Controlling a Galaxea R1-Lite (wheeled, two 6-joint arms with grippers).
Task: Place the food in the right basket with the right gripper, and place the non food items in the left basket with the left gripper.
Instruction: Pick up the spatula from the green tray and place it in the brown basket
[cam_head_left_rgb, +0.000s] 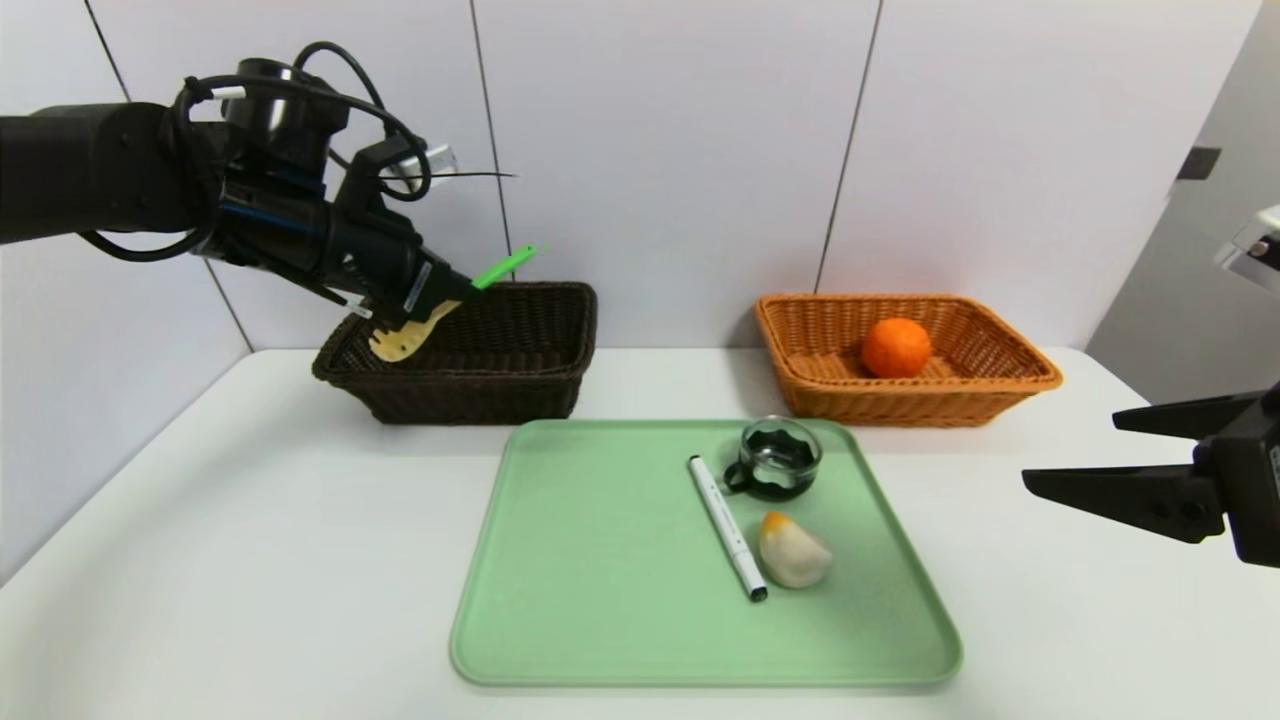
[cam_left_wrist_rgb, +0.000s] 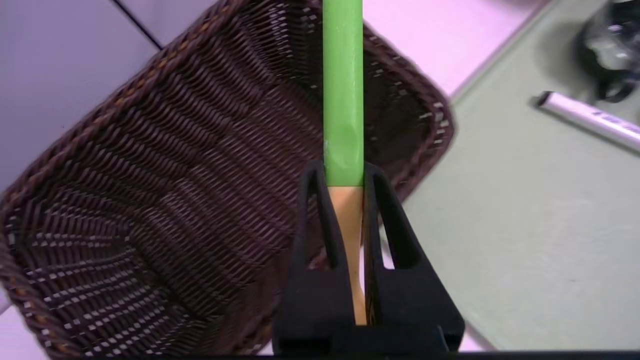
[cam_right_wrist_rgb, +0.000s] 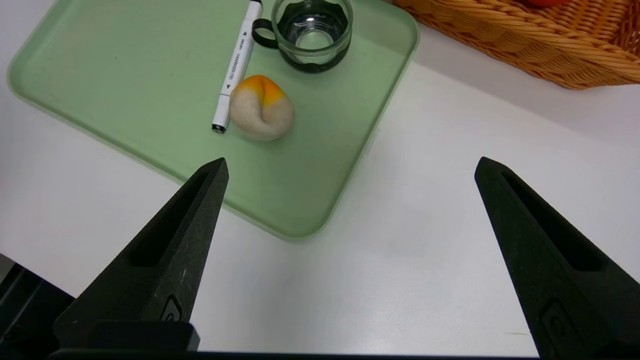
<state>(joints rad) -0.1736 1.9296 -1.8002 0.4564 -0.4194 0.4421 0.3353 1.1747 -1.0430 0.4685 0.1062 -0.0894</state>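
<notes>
- Left gripper up over the near-left corner of the dark brown wicker basket, fingers clamped tight on a fork with a green handle and a pale wooden head, held at the join of green and wood.
- Fork tilted, green handle pointing up toward the wall, pale tines hanging down just above the basket's rim.
- No contact visible between fork and basket; inside of the dark basket bare in the left wrist view.
- Right gripper parked above the white table, off the right edge of the green tray, jaws spread wide and holding nothing.
- On the tray: a white marker pen lying lengthwise, a small glass cup with a black holder just beyond it, and a pale dumpling-shaped food item with an orange tip touching or just beside the pen's near end.
- Orange wicker basket at the back right, with an orange sitting inside it.
- Both baskets against the white wall, well apart from each other.
</notes>
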